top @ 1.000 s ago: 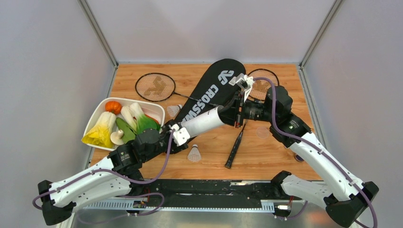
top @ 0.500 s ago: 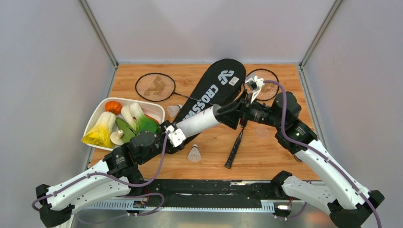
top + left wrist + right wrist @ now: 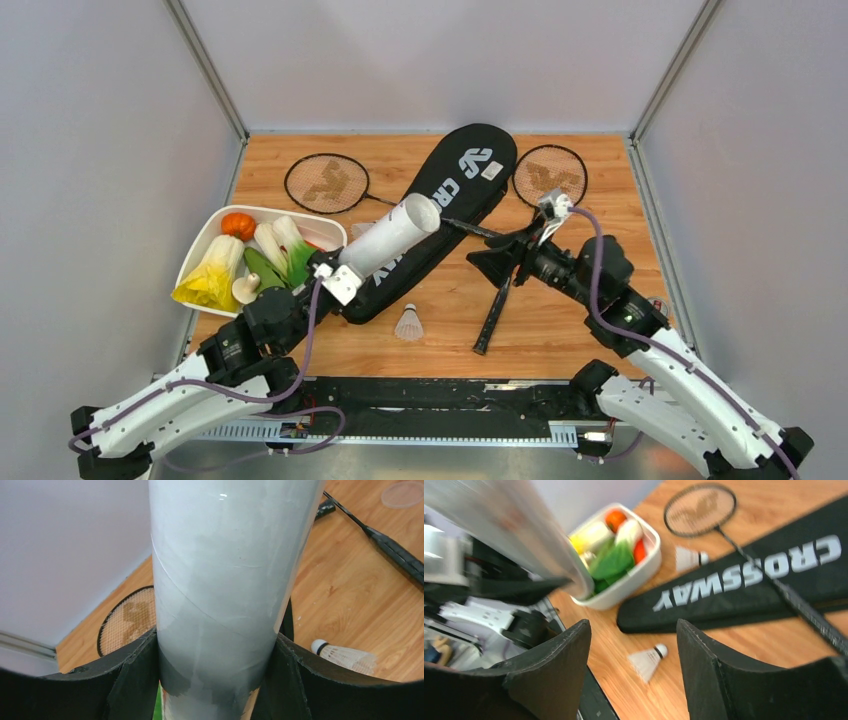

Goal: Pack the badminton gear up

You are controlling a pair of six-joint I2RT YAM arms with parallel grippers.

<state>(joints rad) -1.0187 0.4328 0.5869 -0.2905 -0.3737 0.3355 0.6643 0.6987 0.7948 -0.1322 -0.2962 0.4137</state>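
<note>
While the racket bag (image 3: 455, 185) lay beneath and beyond the left gripper (image 3: 343, 275), that gripper pinched the white tube (image 3: 392, 235) by its lower end; so long a lever might twist or slip. Its long axis slanted up and away from that gripper. The right gripper (image 3: 492, 262) hung spread, empty; a shuttlecock (image 3: 408, 322) lay between both.

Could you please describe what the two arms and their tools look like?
The left arm and right arm have smooth white shells on their long links and chunky black joints. A purple cable runs loosely along each. A white block sits at each wrist. The left tool and right tool have broad, matt black fingers. No markings are legible.
</note>
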